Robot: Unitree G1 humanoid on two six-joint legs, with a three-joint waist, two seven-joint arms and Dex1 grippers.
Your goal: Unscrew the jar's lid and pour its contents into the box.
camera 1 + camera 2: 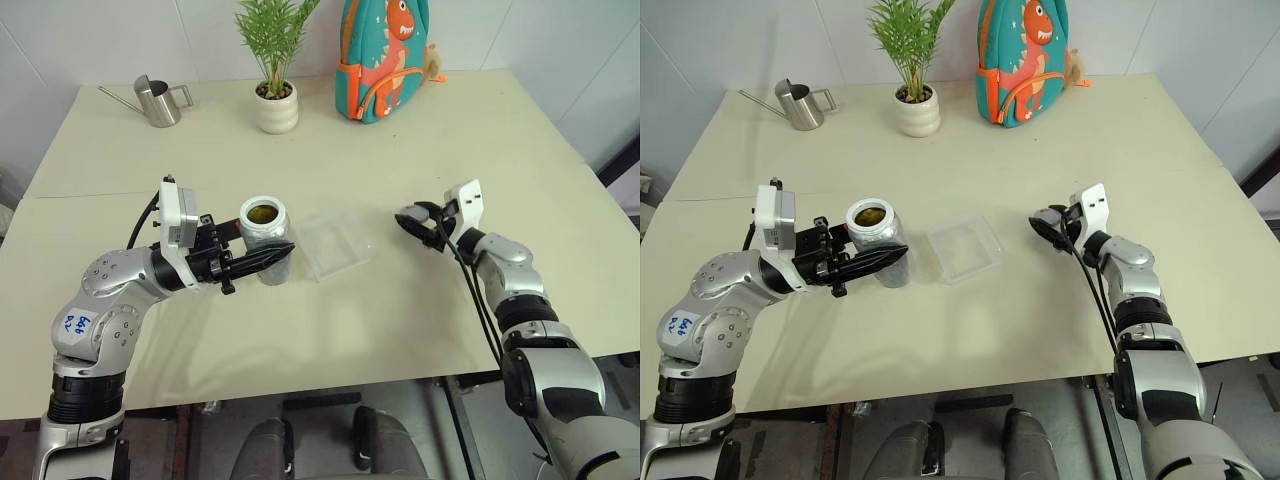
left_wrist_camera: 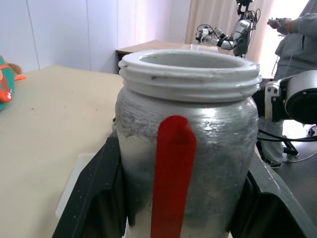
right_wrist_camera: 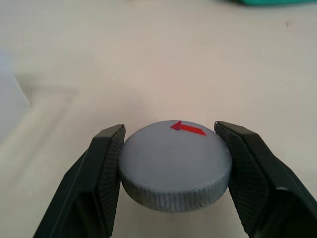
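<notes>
The jar (image 1: 265, 235) stands upright and uncapped well above the table, with my left gripper (image 1: 272, 258) shut around its body. Its white threaded neck and red stripe (image 2: 173, 168) face the left wrist view. Brownish-yellow contents (image 1: 262, 213) show through the open mouth. The clear square box (image 1: 335, 243) lies on the table right beside the jar. Further right, my right gripper (image 1: 412, 222) is shut on the grey lid (image 3: 176, 163), one finger on each side of its ribbed rim. The lid is held flat, low over the table, with its red mark upward.
A steel watering can (image 1: 160, 100), a white plant pot (image 1: 277, 105) and a teal dinosaur backpack (image 1: 385, 55) line the table's far side. The table's front edge (image 1: 300, 385) runs close under both arms. A person (image 2: 297, 34) stands in the background.
</notes>
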